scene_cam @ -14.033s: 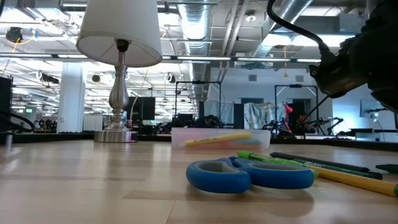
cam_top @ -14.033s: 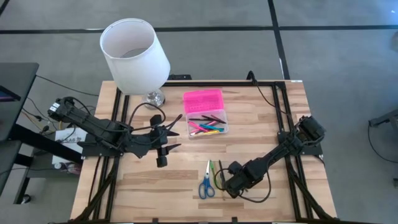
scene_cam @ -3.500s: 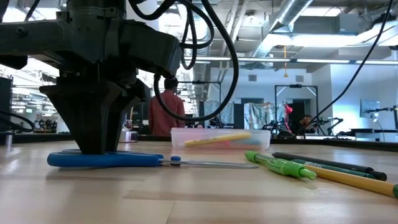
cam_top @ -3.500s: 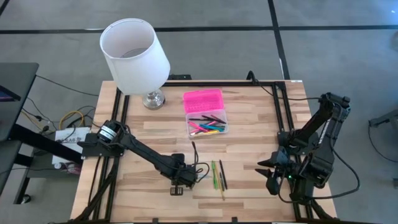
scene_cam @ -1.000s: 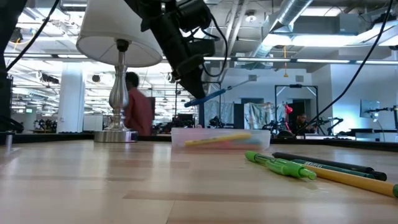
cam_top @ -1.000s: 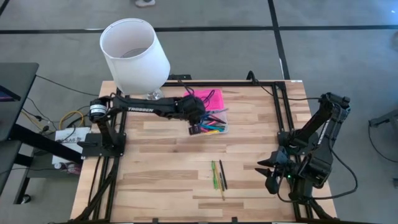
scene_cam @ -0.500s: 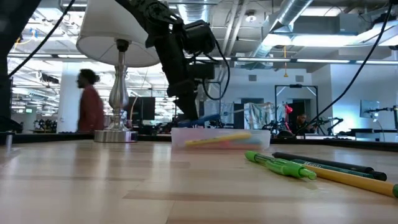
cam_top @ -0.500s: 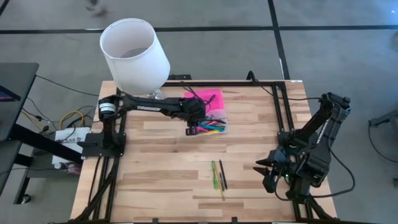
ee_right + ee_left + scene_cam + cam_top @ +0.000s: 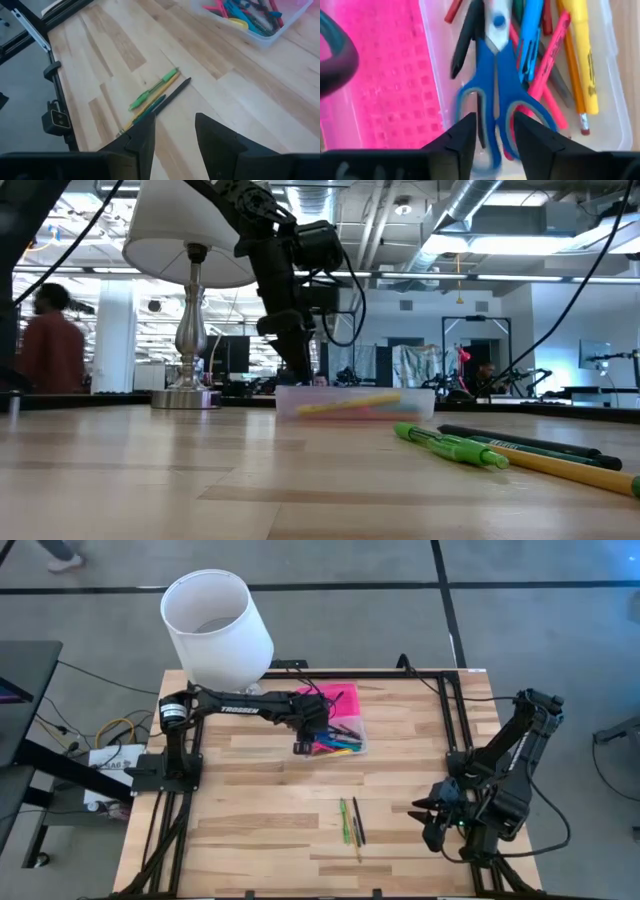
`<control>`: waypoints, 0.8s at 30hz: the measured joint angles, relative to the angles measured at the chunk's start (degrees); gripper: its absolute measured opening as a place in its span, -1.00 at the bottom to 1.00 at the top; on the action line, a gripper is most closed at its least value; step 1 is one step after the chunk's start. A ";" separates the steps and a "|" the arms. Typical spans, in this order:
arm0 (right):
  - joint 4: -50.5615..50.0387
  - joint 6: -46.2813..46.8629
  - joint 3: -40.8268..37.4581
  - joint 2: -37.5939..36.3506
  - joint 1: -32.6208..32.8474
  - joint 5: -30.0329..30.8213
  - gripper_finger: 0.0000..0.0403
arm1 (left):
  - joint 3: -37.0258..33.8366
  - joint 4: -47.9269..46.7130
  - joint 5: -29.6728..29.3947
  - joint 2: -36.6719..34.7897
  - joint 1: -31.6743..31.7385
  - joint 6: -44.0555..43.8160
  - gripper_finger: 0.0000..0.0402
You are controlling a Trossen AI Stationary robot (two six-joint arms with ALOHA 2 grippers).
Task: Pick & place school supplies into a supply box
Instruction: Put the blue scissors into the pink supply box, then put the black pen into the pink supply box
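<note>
The supply box's clear base [image 9: 342, 747] holds several pens and markers, and its pink lid [image 9: 327, 700] lies open on its far side. Blue-handled scissors [image 9: 495, 95] lie blurred on the pens in the base, handles toward my left gripper [image 9: 495, 135]. That gripper hangs open just above them at the base's left end [image 9: 303, 746], fingers either side of the handles. A green pen, a yellow pencil and a dark pen [image 9: 359, 824] lie on the table near its front. My right gripper [image 9: 424, 821] waits open to their right, above the table.
A lamp with a white shade [image 9: 216, 628] stands at the table's far left corner, close to my left arm. Black frame rails run along the left and right edges [image 9: 452, 730]. In the low view, a person [image 9: 50, 340] walks in the room behind the table.
My left gripper has gone down to the box's base, and has rolled. The scissors stuck out tilted above the box a second ago. They now lie in the base among the pens.
</note>
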 joint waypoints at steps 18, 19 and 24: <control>1.34 -0.18 0.00 0.23 -0.98 -0.05 -0.35 | 14.16 -11.72 6.49 -0.01 -2.92 -10.74 -0.03; 2.11 -0.18 0.02 0.59 -1.58 -0.26 -0.35 | 15.96 -12.75 6.74 -0.04 -3.82 -11.01 -0.03; 7.61 -4.59 0.04 4.56 -5.13 -5.36 -0.35 | 23.34 -14.54 6.86 -0.07 -10.15 -13.52 -0.03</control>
